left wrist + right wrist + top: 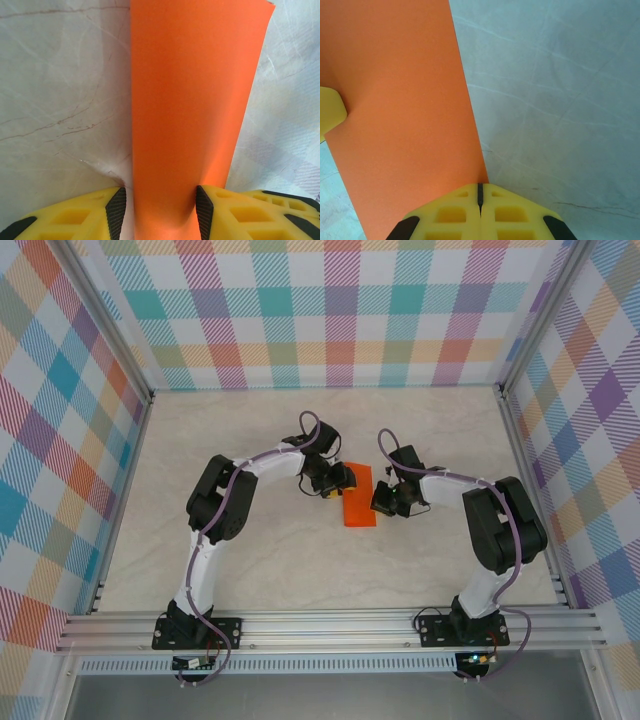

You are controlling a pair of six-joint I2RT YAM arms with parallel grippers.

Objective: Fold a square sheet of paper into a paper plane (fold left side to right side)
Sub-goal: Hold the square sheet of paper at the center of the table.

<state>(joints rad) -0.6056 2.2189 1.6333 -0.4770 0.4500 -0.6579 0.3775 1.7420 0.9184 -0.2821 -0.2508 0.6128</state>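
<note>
Orange square sheet of paper (360, 502) lies near the middle of the table (250, 560), showing from above as a narrow upright strip rather than a full square, with one arm reaching in from each side.

On the left, the left tool (338, 483) sits against the strip's upper left side. Seen from its own wrist camera, the left tool (160, 200) has its yellow fingers part-way apart, with the paper (190, 125) running up between them. Of the black pads (116, 210), the left one stands clear of the sheet's edge, so the sheet is not gripped across its width, and the paper bows slightly between them. Pale marbled table surface shows on both sides of the paper.

On the right, the right tool (385, 502) meets the strip's right edge. In its wrist view the right tool (480, 192) has its fingers pressed tight together, the tips at the paper's (405, 115) right edge. I cannot tell whether any paper is caught between them. A yellow finger of the left tool pokes in at the sheet's far side.
</note>
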